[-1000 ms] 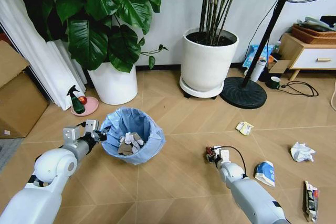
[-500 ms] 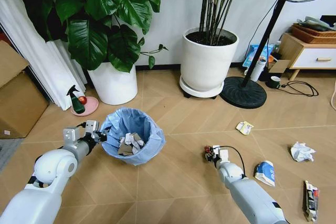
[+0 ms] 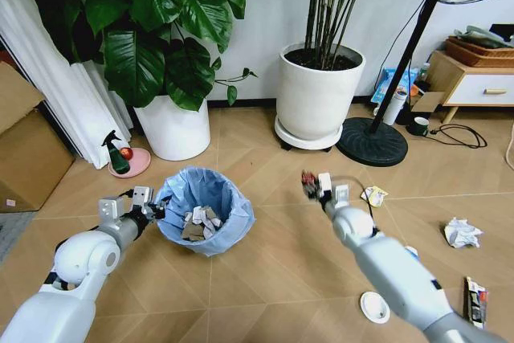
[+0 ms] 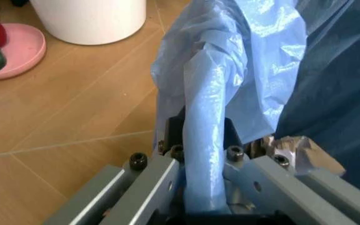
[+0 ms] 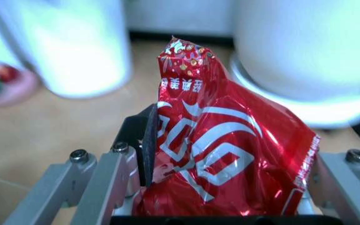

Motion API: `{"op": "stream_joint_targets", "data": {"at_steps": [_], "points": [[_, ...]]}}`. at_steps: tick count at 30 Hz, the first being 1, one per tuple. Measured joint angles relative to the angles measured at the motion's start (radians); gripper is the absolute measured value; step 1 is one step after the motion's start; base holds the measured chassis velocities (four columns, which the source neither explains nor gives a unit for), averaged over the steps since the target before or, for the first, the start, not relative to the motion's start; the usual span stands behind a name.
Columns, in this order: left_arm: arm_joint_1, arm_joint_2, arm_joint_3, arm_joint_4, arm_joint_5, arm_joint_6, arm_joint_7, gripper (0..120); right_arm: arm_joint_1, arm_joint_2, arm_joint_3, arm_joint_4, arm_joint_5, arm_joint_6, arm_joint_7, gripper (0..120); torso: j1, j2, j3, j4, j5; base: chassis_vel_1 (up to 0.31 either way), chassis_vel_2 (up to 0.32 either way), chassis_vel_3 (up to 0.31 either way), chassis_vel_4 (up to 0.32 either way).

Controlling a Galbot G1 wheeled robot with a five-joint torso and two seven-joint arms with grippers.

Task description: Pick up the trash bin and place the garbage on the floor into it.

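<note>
Nearest you, the left gripper [image 4: 198, 187] is clamped on the rim of the small round dark trash bin [image 3: 202, 208], pinching its crinkled light-blue plastic liner [image 4: 243, 70]; that film is slippery, so keep rim and bag together. Farther out, your right gripper [image 5: 221, 187] is closed on a crumpled red foil wrapper [image 5: 221, 154], raised above the wooden parquet floor [image 3: 281, 271] to the bin's right. It's featherlight, springy; grip its bunched middle.

Red wrapper [image 5: 221, 150] — crumpled, clamped between right gripper [image 5: 221, 187] fingers [image 5: 144, 150]
</note>
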Motion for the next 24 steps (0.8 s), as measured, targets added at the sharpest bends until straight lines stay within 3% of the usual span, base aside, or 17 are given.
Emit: {"op": "stream_joint_targets", "data": {"at_steps": [4, 6, 8, 13, 24], "points": [[-0.006, 0.005, 0.011, 0.0, 0.0, 0.008, -0.001, 0, 0.053, -0.018, -0.036, 0.104, 0.076, -0.036, -0.006, 44, 0.0, 0.0, 0.0, 0.0, 0.0014, 0.0, 0.0, 0.0, 0.0], [-0.013, 0.006, 0.016, 0.0, -0.001, 0.012, -0.003, 0, 0.071, -0.02, -0.05, 0.133, 0.1, -0.043, -0.006, 44, 0.0, 0.0, 0.0, 0.0, 0.0, 0.0, 0.0, 0.0, 0.0], [-0.03, 0.01, 0.033, 0.003, -0.006, 0.024, -0.011, 0, 0.108, -0.017, -0.094, 0.193, 0.161, -0.054, -0.003, 44, 0.0, 0.0, 0.0, 0.0, 0.0014, 0.0, 0.0, 0.0, 0.0], [-0.067, 0.024, 0.069, 0.013, -0.026, 0.044, -0.03, 0, 0.153, -0.003, -0.186, 0.28, 0.223, -0.067, -0.002, 44, 0.0, 0.0, 0.0, -0.0001, 0.0009, 0.0, 0.0, 0.0, 0.0], [-0.108, 0.042, 0.098, 0.03, -0.066, 0.076, -0.055, 0, 0.197, 0.012, -0.375, 0.344, 0.29, -0.097, 0.017, 44, 0.0, 0.0, 0.0, 0.0, 0.0007, 0.0, 0.0, 0.0, 0.0]]}}
